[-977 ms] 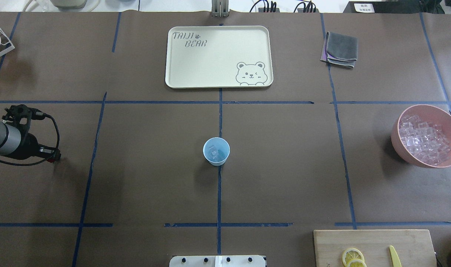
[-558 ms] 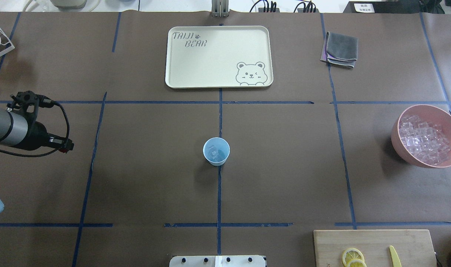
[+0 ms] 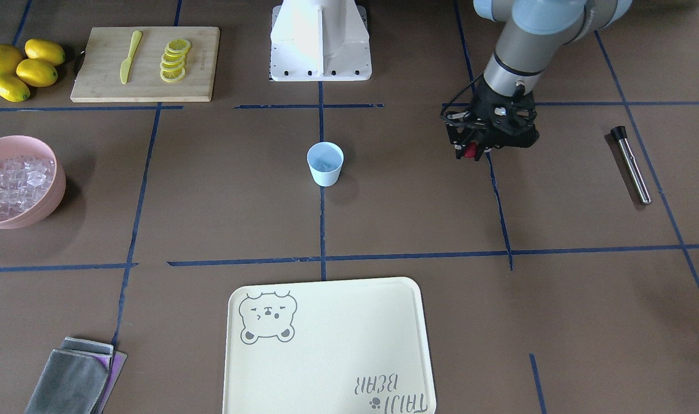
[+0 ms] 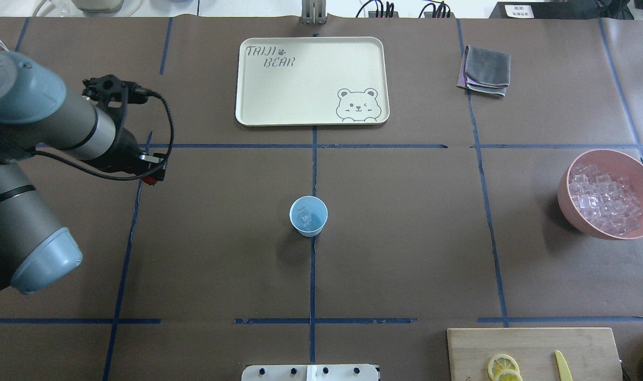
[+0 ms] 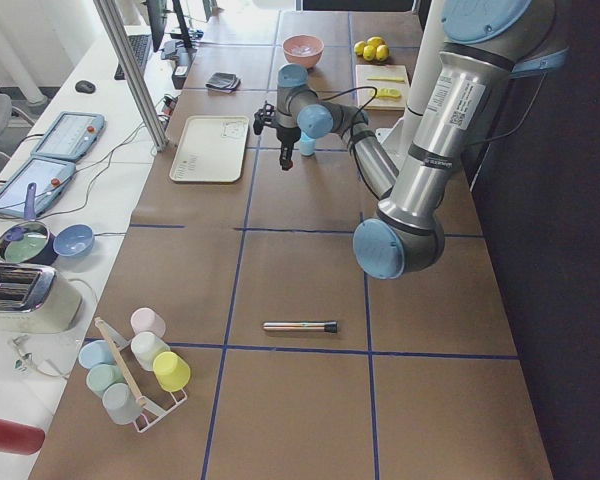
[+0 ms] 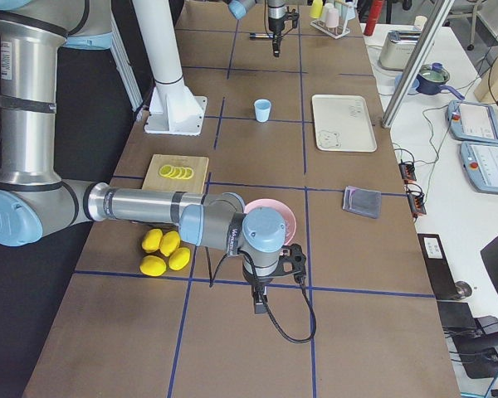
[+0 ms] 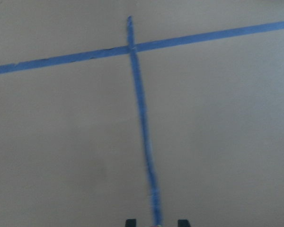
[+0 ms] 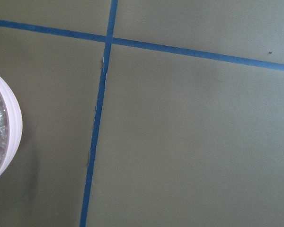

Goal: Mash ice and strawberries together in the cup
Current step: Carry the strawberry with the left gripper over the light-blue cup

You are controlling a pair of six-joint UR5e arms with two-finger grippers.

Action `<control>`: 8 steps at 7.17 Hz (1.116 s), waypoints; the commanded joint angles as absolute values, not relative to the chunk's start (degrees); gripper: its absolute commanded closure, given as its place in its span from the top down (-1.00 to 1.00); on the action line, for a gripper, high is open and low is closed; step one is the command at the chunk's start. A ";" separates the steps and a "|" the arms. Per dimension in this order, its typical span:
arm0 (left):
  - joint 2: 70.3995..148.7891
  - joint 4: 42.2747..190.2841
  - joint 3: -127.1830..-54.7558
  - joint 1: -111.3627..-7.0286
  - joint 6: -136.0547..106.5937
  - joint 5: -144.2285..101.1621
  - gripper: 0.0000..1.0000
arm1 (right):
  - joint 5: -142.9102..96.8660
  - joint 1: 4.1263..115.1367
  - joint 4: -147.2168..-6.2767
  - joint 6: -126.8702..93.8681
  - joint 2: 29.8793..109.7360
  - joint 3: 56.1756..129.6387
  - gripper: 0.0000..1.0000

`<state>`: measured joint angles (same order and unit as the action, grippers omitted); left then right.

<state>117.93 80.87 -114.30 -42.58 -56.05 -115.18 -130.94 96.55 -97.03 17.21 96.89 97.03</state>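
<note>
The pale blue cup (image 4: pixel 308 215) stands upright at the table's middle, also in the front view (image 3: pixel 325 164), with a few clear ice cubes (image 4: pixel 304 217) inside. More ice (image 4: pixel 604 199) fills the pink bowl (image 4: pixel 564 203). My left gripper (image 4: pixel 153 179) hovers well left of the cup, shut on a small red strawberry (image 3: pixel 469 152). Its fingertips (image 7: pixel 130 222) barely show in the left wrist view over a blue tape line. My right gripper (image 6: pixel 260 303) hangs beside the pink bowl in the exterior right view only; I cannot tell whether it is open or shut.
A cream bear tray (image 4: pixel 311 80) lies beyond the cup and a grey cloth (image 4: pixel 486 70) at the far right. A cutting board (image 3: pixel 145 63) holds lemon slices and a yellow knife, with lemons (image 3: pixel 21 68) beside it. A metal muddler (image 3: pixel 631 165) lies past my left arm.
My left arm has swung into view, forward and to the right toward the table's middle, with the red piece still in the gripper. The cup has not moved.
</note>
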 commanded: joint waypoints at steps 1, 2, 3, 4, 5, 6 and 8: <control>129.33 76.82 -110.42 -38.17 -67.28 -114.70 -0.89 | -130.96 96.59 -97.12 17.14 96.86 97.03 0.98; 133.64 76.90 -106.82 -34.40 -72.11 -109.82 -0.89 | -130.96 96.50 -97.12 17.14 96.86 97.03 0.98; 137.51 76.99 -102.44 -30.36 -74.86 -105.60 -0.89 | -130.96 96.50 -97.03 17.14 96.86 97.03 0.98; 140.07 77.34 -98.74 -29.71 -76.01 -105.21 -0.88 | -130.96 96.59 -97.03 17.14 96.86 97.03 0.98; 140.45 77.60 -97.74 -28.23 -77.24 -103.38 -0.83 | -130.96 96.50 -97.12 17.14 96.94 97.12 0.98; 140.36 77.61 -97.73 -27.52 -77.26 -103.19 -0.76 | -130.96 96.50 -97.03 17.14 96.86 97.03 0.98; 140.36 77.61 -97.82 -27.51 -77.08 -102.57 0.99 | -130.96 96.59 -97.12 17.14 96.94 97.03 0.98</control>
<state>140.30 77.59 -97.89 -27.68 -77.12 -103.15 -130.96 96.52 -97.06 17.14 96.92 97.05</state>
